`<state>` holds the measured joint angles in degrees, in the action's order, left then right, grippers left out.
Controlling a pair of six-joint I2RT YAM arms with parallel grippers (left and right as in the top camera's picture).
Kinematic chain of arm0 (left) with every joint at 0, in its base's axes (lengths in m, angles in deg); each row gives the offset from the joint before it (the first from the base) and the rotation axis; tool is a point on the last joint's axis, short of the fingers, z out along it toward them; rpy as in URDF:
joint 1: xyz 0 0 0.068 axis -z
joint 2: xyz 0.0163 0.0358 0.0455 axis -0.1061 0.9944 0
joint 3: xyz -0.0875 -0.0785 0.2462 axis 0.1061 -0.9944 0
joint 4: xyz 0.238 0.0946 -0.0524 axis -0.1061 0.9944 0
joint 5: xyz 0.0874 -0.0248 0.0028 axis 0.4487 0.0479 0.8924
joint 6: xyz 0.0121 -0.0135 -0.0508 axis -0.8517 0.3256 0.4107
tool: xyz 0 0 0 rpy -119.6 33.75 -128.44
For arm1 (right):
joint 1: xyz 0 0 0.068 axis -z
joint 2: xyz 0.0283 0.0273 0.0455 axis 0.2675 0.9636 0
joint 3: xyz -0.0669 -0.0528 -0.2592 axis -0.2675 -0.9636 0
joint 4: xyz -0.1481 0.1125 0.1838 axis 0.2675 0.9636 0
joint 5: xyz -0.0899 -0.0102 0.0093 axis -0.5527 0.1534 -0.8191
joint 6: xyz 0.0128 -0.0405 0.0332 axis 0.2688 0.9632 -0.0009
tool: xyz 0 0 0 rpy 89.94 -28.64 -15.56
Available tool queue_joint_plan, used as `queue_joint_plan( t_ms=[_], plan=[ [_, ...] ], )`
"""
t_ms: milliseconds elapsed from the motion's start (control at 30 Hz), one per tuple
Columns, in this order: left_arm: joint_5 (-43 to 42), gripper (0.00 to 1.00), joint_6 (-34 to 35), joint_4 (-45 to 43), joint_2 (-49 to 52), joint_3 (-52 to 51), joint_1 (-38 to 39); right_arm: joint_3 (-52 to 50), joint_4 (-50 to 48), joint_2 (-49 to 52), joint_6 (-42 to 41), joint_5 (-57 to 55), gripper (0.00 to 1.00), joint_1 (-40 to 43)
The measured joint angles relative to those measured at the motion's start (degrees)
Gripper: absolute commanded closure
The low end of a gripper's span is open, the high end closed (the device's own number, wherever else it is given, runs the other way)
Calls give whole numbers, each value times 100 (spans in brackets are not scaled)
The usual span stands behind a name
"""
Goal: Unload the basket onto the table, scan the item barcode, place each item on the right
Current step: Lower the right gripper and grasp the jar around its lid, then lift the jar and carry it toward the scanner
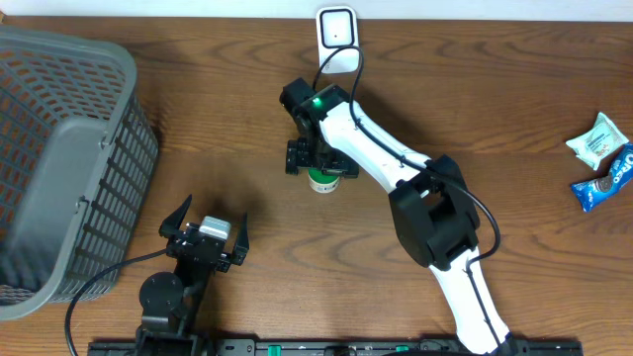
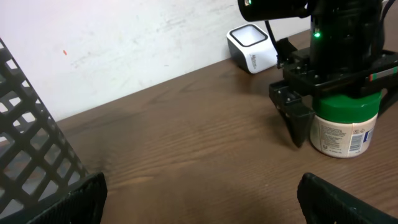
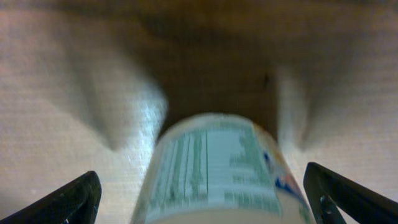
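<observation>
Overhead view: I list one green-capped jar [image 1: 322, 183] standing upright between the spread, non-gripping fingers of my right gripper [image 1: 318, 163], one white scanner [image 1: 336, 30] on the table beyond that gripper, and my left gripper [image 1: 205, 229], likewise spread and empty, just beside a grey basket [image 1: 59, 148].

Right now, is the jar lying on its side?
No, the jar stands upright on the table, base flat on the wood.
</observation>
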<state>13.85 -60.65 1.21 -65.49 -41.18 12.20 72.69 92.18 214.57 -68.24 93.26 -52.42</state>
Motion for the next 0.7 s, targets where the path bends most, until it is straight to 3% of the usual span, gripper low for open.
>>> queue_joint_plan(
  t_ms=[67, 133, 200, 467, 700],
  plan=[
    [2, 2, 0, 0, -2, 0, 0, -63, -155, 0, 0, 2, 11, 46],
    [0, 2, 0, 0, -2, 0, 0, -105, -221, -7, -26, -4, 27, 85],
    [0, 2, 2, 0, -2, 0, 0, -116, -201, -9, -72, -17, 36, 116],
    [2, 2, 0, 0, -2, 0, 0, -120, 92, -17, -114, 52, 50, 127],
    [2, 2, 0, 0, 0, 0, 0, 195, 1047, 9, 487, 881, 50, 302]
  ],
)
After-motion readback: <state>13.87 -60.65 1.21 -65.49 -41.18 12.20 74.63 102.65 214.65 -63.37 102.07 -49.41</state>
